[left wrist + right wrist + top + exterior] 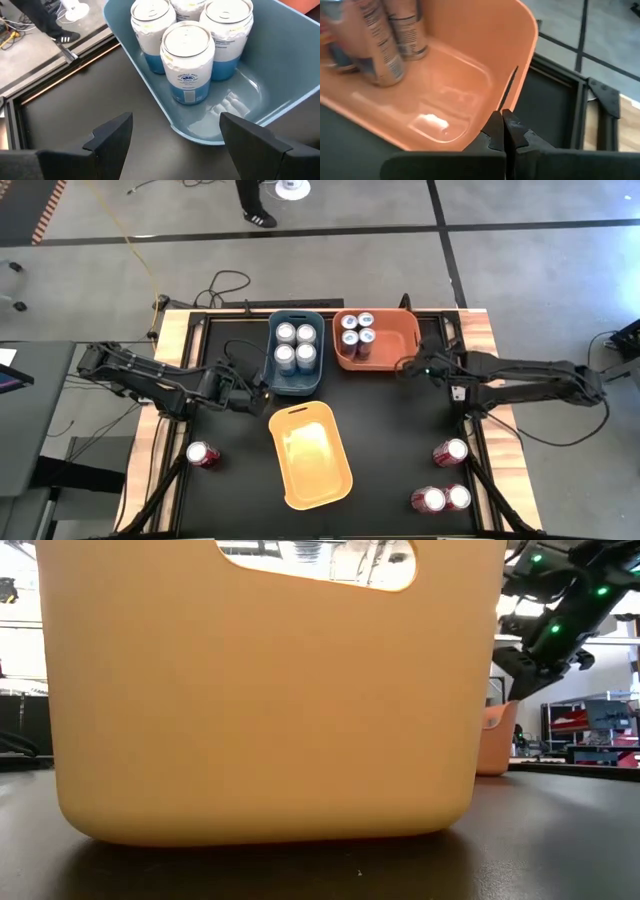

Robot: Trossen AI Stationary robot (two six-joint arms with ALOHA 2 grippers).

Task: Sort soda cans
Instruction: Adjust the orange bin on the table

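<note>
**Left gripper empty, right gripper holding the orange bin's rim, four red cans on the table**

Nearest me, I've got three red cans at the front right: a pair (440, 499) touching side by side, and one (450, 451) just behind them. A fourth red can (203, 455) stands alone at the front left. The yellow bin (310, 454) sits between them, mid-table, and it fills almost the whole low view.

Moving back, my left gripper (172, 135) hovers just off the near left corner of the blue bin (296, 353), fingers (111, 134) spread wide with nothing between them. My right gripper (503, 131) hangs at the orange bin's (376, 338) right rim, jaws closed on it.

At the back, the blue bin holds four white-and-blue cans (187, 62), upright and packed two by two. Beside it, the orange bin has four cans (357, 329) clustered toward its far left corner; in the right wrist view they are blurred, so I can't read their colours well. The right half of that bin is bare.

Beyond the table, a person's shoe (260, 218) shows on the floor.
</note>
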